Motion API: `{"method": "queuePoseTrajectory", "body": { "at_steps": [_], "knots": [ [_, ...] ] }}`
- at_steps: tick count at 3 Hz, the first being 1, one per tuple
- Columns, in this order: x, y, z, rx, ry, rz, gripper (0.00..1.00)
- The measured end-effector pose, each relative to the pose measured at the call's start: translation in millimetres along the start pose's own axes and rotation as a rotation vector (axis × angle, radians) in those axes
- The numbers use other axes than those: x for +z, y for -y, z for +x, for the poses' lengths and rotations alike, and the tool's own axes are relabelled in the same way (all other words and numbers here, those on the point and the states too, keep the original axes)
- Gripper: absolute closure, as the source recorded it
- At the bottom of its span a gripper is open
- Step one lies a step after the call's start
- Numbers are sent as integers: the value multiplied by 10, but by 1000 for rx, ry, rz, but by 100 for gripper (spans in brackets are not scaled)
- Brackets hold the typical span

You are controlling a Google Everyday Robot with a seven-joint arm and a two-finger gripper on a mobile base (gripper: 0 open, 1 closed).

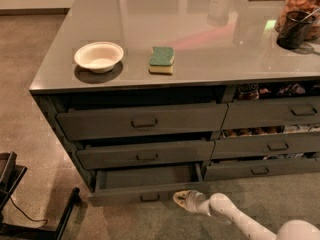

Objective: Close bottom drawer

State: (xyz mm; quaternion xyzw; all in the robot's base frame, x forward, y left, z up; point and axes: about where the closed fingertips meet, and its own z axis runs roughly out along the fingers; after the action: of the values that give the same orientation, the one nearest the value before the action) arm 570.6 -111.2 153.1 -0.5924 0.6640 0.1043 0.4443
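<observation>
Nearest to me, the arm (pixel 240 221) reaches in from the lower right, low over the floor. The gripper (pixel 181 199) sits just beside the right end of the bottom drawer's front panel. Its fingers look drawn together, with nothing held between them. The tip is touching the panel.

The bottom drawer (pixel 120 198) stands pulled out from the cabinet, its bare grey inside showing behind the slim front. Its small handle (pixel 149 198) is left of the gripper and untouched. I judge the task under way: the push has begun, but the drawer is open by most of its visible travel. What is left is the rest of the push, until the front sits in line with the others. With the gripper so far toward the right end, I would watch for the drawer skewing as it goes in.

Above it, the middle drawer (pixel 145 154) and top drawer (pixel 142 120) are out a little too, though far less. The narrower drawers (pixel 270 144) on the right show packets over their fronts.

On the surface (pixel 210 59) are a white bowl (pixel 98 56) and a green sponge (pixel 161 60), set apart. A dark cup (pixel 294 30) and a jar (pixel 300 4) stand at the far right.
</observation>
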Motion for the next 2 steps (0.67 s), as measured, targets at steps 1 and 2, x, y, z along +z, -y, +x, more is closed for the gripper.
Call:
{"method": "queuePoseTrajectory", "body": {
  "at_steps": [1, 2],
  "knots": [
    [140, 192, 37, 0, 0, 4, 100],
    [277, 360, 74, 4, -2, -5, 100]
  ]
}}
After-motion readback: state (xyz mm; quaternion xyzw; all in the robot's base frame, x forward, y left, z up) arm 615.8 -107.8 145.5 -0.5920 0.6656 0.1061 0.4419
